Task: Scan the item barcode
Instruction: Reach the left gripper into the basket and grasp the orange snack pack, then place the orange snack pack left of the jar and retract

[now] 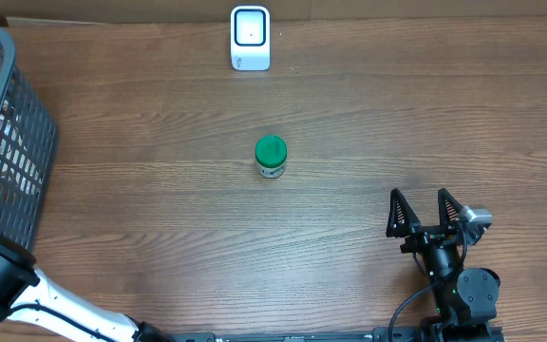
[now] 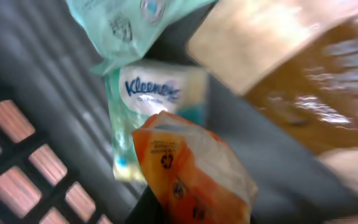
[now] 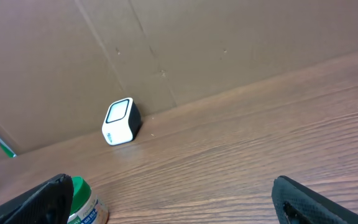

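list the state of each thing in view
left gripper, shut on orange packet inside basket
right gripper, open, empty
jar, upright, green lid on
scanner, standing upright, untouched
basket, upright, holding packets
Kleenex pack, lying in basket

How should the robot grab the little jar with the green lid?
Best around the round sides of the jar, just under the green lid. It stands upright with nothing close beside it, so the open right gripper, the nearer one, could likely come in low from its own side, one finger each side. That should leave the label free for the scanner.
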`<state>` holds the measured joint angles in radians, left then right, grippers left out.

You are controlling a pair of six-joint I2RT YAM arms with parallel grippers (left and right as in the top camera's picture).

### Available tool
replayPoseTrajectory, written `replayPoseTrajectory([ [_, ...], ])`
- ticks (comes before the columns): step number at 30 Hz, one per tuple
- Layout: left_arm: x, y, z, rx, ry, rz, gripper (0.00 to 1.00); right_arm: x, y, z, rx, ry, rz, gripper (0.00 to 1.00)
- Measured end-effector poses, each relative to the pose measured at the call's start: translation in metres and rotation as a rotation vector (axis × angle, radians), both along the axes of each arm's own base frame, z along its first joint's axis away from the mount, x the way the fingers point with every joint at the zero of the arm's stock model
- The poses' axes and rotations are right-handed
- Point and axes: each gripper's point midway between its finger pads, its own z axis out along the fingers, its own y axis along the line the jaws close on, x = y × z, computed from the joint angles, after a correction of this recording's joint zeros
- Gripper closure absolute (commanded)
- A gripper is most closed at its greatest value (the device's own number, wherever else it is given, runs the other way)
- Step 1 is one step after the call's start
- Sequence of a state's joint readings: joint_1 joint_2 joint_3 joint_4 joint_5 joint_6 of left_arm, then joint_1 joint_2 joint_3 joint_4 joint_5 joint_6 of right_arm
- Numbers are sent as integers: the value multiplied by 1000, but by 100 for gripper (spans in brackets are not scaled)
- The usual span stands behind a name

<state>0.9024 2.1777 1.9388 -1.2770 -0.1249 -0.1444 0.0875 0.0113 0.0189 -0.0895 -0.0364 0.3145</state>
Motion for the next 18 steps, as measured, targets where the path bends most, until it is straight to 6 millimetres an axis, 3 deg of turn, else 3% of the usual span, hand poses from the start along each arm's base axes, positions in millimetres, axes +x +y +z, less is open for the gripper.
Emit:
replayPoseTrajectory([
  [4,35,-2,57,50,-130,15,96,0,0,0,-1,-1,0,0],
  [7,70,-14,127,121,-325,0,96,0,0,0,0,-1,0,0],
  [8,75,-18,141,135,-362,-8,96,0,0,0,0,-1,0,0],
  [10,92,-36,189,174,-496,-37,96,0,0,0,0,-1,0,0],
  [12,105,-64,240,204,-637,-85,95,0,0,0,0,-1,0,0],
  [14,114,-105,290,221,-772,-164,96,0,0,0,0,0,0,0],
  [16,117,-150,324,219,-858,-256,96,0,0,0,-1,-1,0,0],
  [18,119,-199,343,194,-902,-360,96,0,0,0,-1,0,0,0],
])
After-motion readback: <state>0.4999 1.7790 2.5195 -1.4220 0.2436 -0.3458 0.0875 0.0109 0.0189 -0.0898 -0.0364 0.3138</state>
